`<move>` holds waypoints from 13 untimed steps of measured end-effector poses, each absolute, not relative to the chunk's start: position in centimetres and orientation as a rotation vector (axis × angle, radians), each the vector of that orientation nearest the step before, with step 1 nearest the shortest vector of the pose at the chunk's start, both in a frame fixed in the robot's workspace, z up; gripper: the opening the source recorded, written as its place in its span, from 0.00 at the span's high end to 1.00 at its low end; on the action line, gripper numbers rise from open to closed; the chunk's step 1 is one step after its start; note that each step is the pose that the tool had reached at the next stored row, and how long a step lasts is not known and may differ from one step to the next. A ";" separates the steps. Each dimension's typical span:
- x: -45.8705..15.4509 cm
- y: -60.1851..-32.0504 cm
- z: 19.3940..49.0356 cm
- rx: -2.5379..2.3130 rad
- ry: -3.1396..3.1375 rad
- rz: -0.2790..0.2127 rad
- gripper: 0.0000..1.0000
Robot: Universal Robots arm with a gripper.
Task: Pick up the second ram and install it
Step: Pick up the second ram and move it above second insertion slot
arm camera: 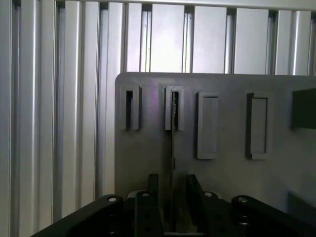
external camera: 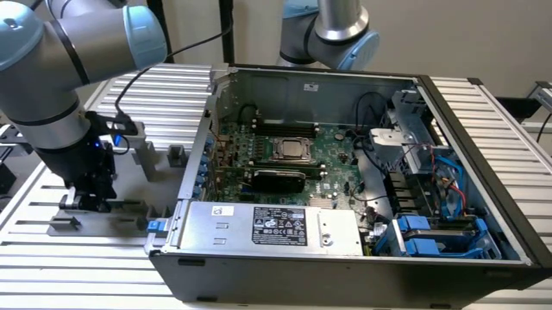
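— How far along is this getting?

— Barely starting, I'm judging. The second ram (arm camera: 172, 148), a thin, narrow circuit-board stick seen edge-on, is standing in the flat grey plastic holder plate (arm camera: 222, 177), outside the black metal computer case (external camera: 345, 278).

— Is the black two-fingered gripper (arm camera: 172, 192) gripping it?

— Not yet. The jaws are partly open, straddling the stick without pinching it. Lifting it and seating it on the green motherboard (external camera: 337, 152) are both remaining.
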State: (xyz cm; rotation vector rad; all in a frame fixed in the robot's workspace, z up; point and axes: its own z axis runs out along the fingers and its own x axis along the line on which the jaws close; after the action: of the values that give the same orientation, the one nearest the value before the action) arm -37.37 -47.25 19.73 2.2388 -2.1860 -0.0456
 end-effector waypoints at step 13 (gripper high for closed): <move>-37.6 -47.2 19.6 2.237 -2.188 -0.046 0.73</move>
State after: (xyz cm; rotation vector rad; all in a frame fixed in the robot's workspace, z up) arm -37.57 -47.25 19.57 2.2374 -2.1878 -0.0460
